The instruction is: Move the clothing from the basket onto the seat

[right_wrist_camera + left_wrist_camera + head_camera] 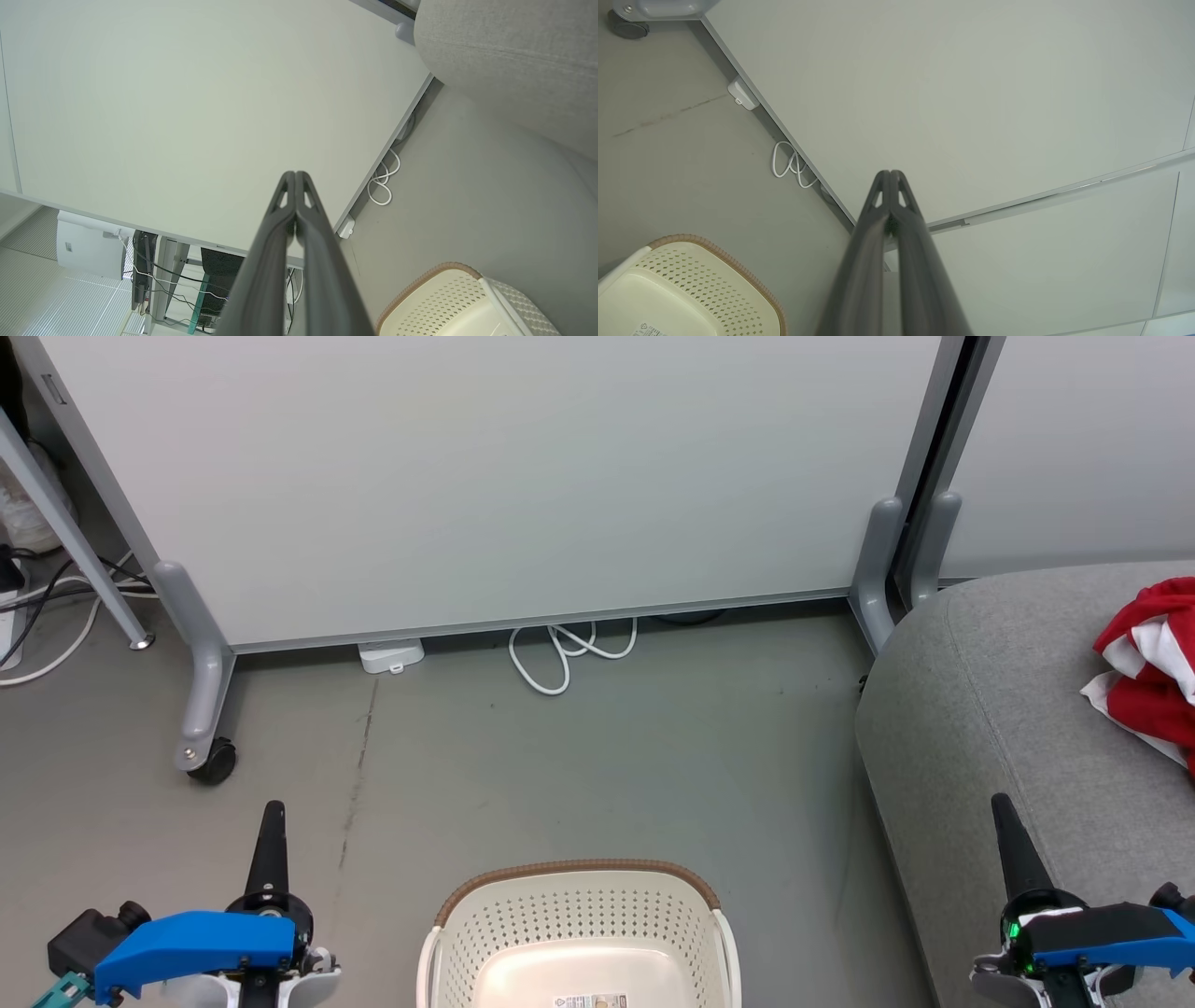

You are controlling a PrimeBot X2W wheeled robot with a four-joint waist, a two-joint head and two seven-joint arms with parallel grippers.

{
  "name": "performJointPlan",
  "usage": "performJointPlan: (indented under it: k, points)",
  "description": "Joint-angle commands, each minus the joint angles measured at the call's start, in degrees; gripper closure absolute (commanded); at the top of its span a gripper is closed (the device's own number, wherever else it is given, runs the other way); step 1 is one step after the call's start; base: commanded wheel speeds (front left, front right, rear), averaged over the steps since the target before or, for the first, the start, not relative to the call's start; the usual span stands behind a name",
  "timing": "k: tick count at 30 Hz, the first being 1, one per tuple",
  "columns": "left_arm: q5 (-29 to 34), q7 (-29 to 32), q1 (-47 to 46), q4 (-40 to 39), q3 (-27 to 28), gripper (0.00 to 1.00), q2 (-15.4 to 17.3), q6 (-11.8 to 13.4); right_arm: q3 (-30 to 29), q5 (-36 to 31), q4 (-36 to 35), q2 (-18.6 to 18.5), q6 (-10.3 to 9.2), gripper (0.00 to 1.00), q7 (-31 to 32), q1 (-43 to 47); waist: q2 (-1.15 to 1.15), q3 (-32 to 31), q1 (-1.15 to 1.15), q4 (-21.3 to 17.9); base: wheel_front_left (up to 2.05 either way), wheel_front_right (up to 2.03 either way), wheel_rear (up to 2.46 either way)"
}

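Red and white is what you look for first: the bright red fabric clothing with white panels [1153, 663] lies crumpled on the big grey upholstered seat [980, 709], well off to the right of the cream-white perforated plastic basket with the brown woven-look rim [579, 875]. The heap runs off the edge of the head view, so you can't tell whether it is one garment or both.

Now look into the basket itself. The part of its bottom that shows is bare cream plastic with a small printed label [588, 1001] and no red anywhere. Its near end is cut off below, though. By my reading the job is not done yet.

Your left gripper [274, 807] hangs to the left of the basket and your right gripper [1002, 803] to the right of it, in front of the seat's side. Both have their long dark fingers pressed together tip to tip, with nothing between them. That reads as a rest pose: arms spread to either side, so the basket's mouth is unobstructed and you can look straight in.

Beyond the basket, a white cable loop [555, 658] lies on the grey floor [607, 756] at the foot of the pale partition panel [513, 476], well apart from anything you handle. I'd check the basket's near end before you call it empty.
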Motion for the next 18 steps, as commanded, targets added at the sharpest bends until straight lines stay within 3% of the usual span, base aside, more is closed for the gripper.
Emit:
performJointPlan:
  k: [1,18]
  points:
    - [-1.5,0.4,-1.4,-0.6,0.5,1.00,0.0,-0.4,0.1,1.5,-0.7,-0.5,0.02,1.00,0.4,-1.2,0.00,0.0,0.00,-0.1,0.00,0.00,0.00]
    - [-10.0,2.6,-1.8,-1.0,1.5,1.00,0.0,-0.5,0.2,10.3,-1.0,-0.6,0.02,1.00,2.6,-1.9,0.00,0.2,0.00,-0.9,0.00,0.00,0.00]
